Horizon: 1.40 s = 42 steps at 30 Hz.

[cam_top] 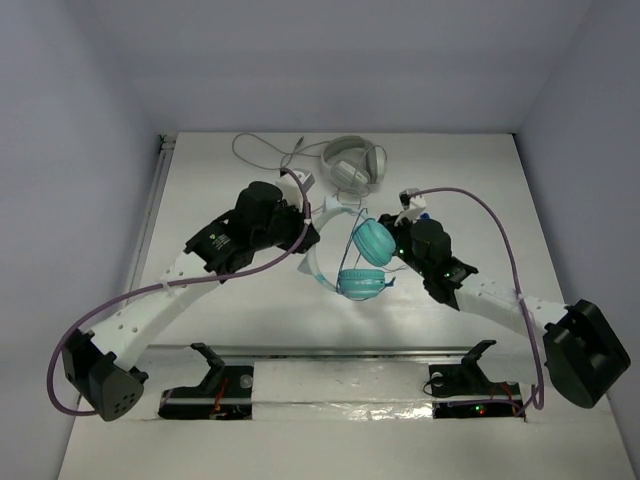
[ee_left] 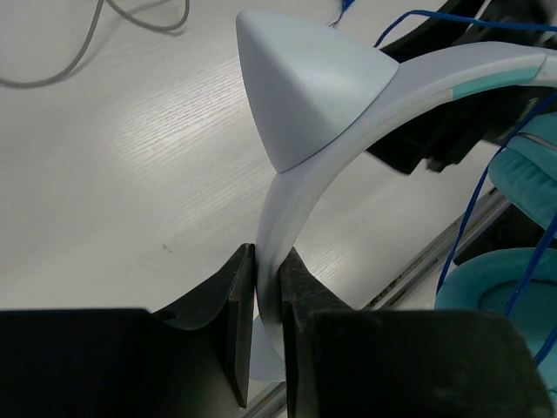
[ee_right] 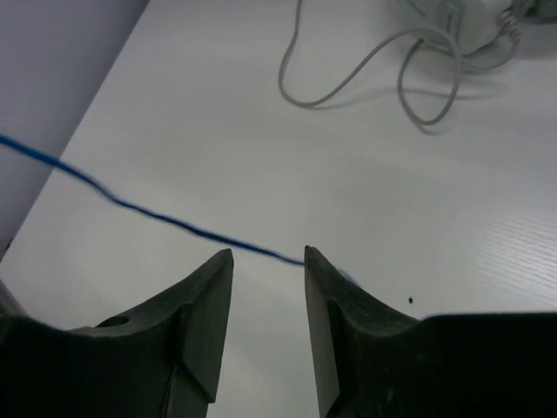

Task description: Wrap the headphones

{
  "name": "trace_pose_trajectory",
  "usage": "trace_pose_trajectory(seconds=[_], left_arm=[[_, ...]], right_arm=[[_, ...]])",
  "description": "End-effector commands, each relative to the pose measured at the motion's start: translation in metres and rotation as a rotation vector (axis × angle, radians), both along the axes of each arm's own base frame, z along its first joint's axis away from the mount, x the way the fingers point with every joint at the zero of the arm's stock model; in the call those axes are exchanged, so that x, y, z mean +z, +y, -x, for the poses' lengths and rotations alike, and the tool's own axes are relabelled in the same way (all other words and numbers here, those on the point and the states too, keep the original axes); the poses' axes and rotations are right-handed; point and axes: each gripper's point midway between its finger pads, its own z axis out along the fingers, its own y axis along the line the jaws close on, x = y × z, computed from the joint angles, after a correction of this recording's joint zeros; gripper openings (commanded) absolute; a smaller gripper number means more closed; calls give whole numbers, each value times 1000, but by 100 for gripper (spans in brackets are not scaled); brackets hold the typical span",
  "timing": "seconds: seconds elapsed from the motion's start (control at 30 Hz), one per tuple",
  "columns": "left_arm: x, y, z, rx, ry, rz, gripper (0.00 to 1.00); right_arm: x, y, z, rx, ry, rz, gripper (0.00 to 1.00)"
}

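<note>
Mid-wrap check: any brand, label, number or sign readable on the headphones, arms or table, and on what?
No text can be read in any view.
Teal headphones: no print visible, pale headband included.
Small round mark on the left arm: too small to read.
Grey-white headphones: no lettering visible.

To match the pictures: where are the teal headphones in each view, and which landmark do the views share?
Top external: the teal headphones sit at the centre of the picture.
Left wrist: their pale headband rises from the shut left gripper; teal ear cups at the right edge.
Right wrist: only their thin blue cable shows, crossing past the open right gripper.
Shared landmark: the grey cable, looping toward the top of every view.
</note>
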Motion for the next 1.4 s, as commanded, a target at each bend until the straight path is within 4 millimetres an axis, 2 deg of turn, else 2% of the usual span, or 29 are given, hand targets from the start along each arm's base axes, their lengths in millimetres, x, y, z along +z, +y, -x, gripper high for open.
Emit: trace_pose_trajectory(seconds=[0.0,0.13,0.2,0.27,0.5,0.67,0.8,1.03,1.13,1.37], left_arm=[[73,-14,-7,-11,-121,185,0],[92,-5,-20,44,-145,198,0],[110,-1,-23,54,-175,221,0],[126,1,-26,64,-198,242,0],[157,8,-34,85,-239,276,0],[179,16,-39,110,-259,306,0],[191,24,-43,130,-273,322,0],[218,23,-37,108,-313,365,0],[223,26,-38,113,-319,368,0],[229,27,-38,121,-327,383,0]], right_arm=[[26,17,-2,82,-99,-137,45],[9,15,-5,73,-84,-134,52],[-3,15,-8,56,-66,-128,55],[-6,15,-10,55,-61,-127,58],[-25,9,-17,7,-26,-105,59],[-43,13,-23,3,20,-88,59],[-53,15,-25,-2,47,-96,59],[-73,18,-28,-7,81,-91,59],[-80,20,-27,1,88,-97,60],[-82,24,-27,26,83,-98,60]])
